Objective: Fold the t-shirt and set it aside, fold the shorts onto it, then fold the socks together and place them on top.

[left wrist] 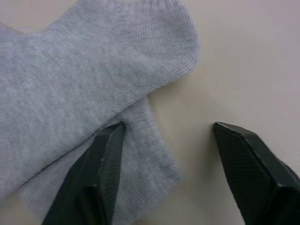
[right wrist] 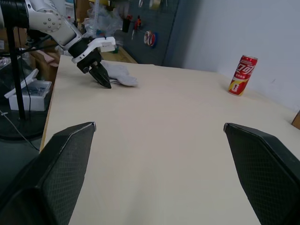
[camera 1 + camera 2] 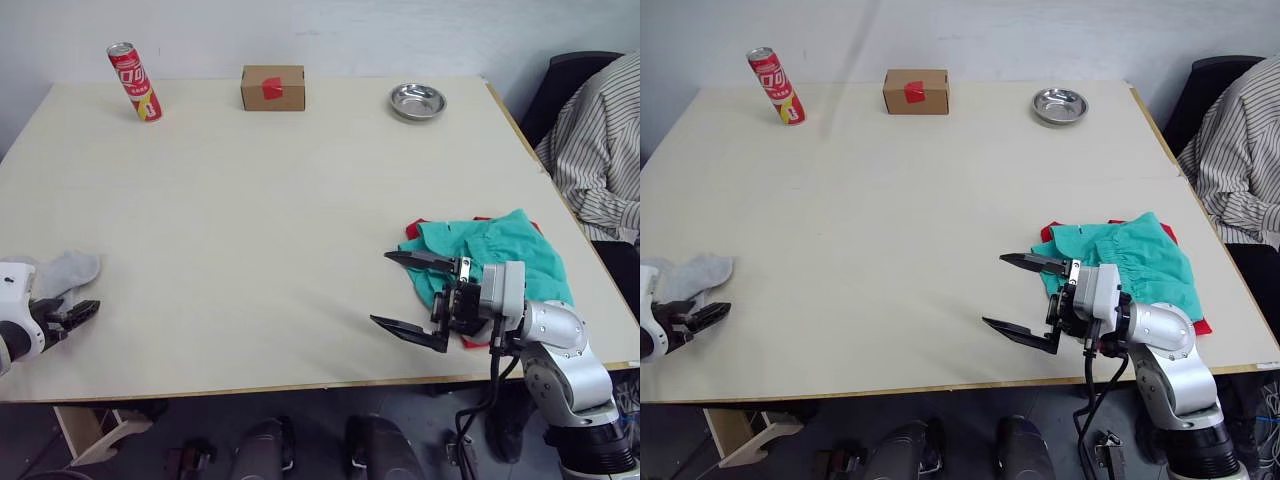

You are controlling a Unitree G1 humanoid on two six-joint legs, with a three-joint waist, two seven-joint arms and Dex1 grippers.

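Socks (image 1: pixel 84 89) touching left pincer (image 1: pixel 164 154) — spread.

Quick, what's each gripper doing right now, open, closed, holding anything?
Left gripper: open, one finger on the socks, nothing gripped.
Right gripper: open, empty, beside the shorts.

Workshop or lab, tools hung on a pegboard wall (image 2: pixel 140 33), cluttered benches, pale worktable (image 3: pixel 260 230)
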